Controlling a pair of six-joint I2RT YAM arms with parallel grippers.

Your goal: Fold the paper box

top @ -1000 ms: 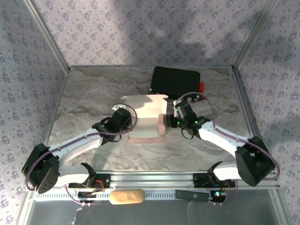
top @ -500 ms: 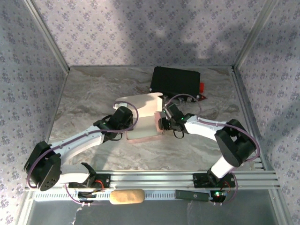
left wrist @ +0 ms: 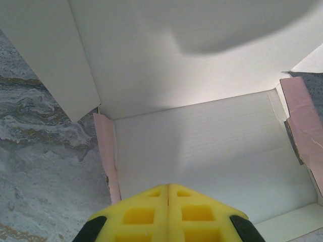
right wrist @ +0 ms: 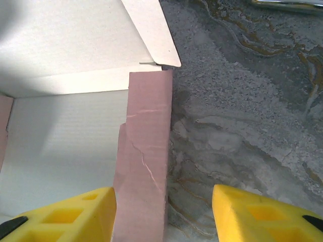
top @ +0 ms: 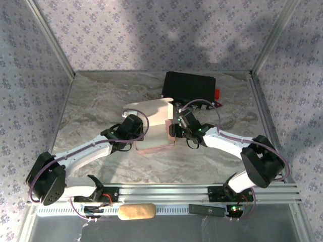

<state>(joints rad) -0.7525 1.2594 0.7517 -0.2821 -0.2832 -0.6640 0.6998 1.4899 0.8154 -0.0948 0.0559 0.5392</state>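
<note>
The paper box (top: 154,137) lies mid-table, a shallow pink tray with a pale inside and a pale lid flap (top: 151,111) raised at its far side. My left gripper (top: 140,135) is shut and empty at the box's left side; in the left wrist view its yellow fingertips (left wrist: 168,187) meet over the white floor (left wrist: 212,146), between two pink side walls. My right gripper (top: 174,131) is open at the box's right side. In the right wrist view it (right wrist: 162,194) straddles the upright pink side wall (right wrist: 146,171), which stands close to the left finger (right wrist: 75,212) without being pinched.
A black rectangular case (top: 189,86) with a red tag sits just behind the box, close to the right arm. The marbled table top (top: 96,106) runs out to metal frame rails and patterned walls on three sides. A tan oblong (top: 136,210) lies on the near rail.
My right gripper has moved left up to the box's right wall, its elbow swinging in and back out. The lid flap has gone askew. The left gripper stayed shut inside the box.
</note>
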